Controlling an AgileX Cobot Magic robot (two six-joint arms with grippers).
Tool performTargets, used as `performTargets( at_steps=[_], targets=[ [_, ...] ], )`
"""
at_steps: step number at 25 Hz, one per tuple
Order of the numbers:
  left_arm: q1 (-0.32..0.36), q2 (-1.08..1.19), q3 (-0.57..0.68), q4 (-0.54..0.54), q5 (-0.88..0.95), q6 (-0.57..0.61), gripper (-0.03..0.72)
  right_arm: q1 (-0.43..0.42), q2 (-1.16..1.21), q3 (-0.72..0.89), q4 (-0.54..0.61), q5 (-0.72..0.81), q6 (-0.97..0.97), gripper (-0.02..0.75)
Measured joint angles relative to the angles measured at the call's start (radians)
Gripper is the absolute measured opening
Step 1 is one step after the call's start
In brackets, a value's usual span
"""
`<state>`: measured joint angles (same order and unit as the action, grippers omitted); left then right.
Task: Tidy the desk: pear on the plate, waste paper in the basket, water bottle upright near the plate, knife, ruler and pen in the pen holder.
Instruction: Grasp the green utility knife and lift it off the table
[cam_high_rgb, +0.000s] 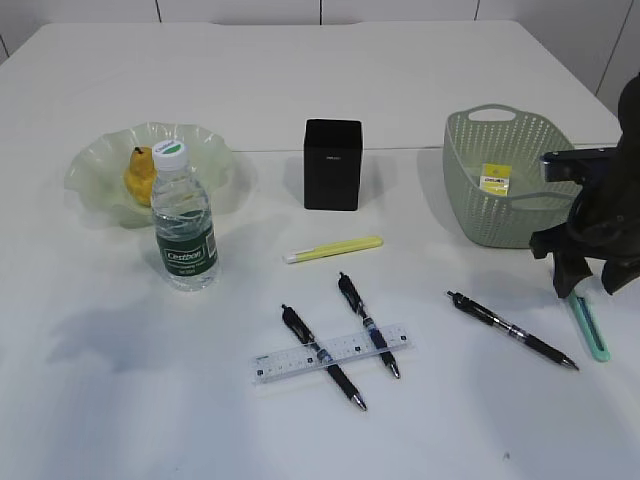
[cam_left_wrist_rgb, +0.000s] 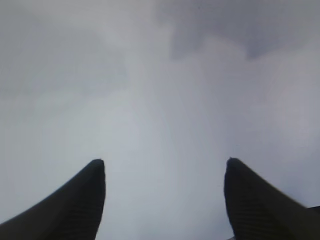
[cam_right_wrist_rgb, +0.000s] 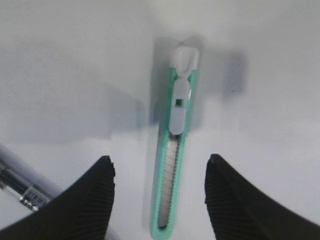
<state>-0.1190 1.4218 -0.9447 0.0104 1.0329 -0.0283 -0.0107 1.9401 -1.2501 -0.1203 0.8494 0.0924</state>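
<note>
My right gripper is open and hangs just above a green utility knife at the right edge of the table. In the right wrist view the knife lies lengthwise between the open fingers. My left gripper is open and empty over bare table and does not show in the exterior view. A yellow pear sits on the green glass plate. A water bottle stands upright beside the plate. The black pen holder stands mid-table. Two black pens lie across a clear ruler.
A third black pen lies left of the knife; its end shows in the right wrist view. A yellow stick-shaped item lies in front of the holder. The green basket at the back right holds a yellow paper.
</note>
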Motion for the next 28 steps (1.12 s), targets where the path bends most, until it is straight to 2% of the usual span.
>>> performTargets(
  at_steps=[7, 28],
  targets=[
    [0.000, 0.000, 0.000, -0.002, -0.002, 0.000, 0.521, -0.056, 0.000, 0.000, 0.046, -0.004, -0.019, 0.430],
    [0.000, 0.000, 0.000, -0.010, -0.022, 0.000, 0.521, -0.058, 0.041, -0.009, 0.072, -0.031, -0.030, 0.429]
  ],
)
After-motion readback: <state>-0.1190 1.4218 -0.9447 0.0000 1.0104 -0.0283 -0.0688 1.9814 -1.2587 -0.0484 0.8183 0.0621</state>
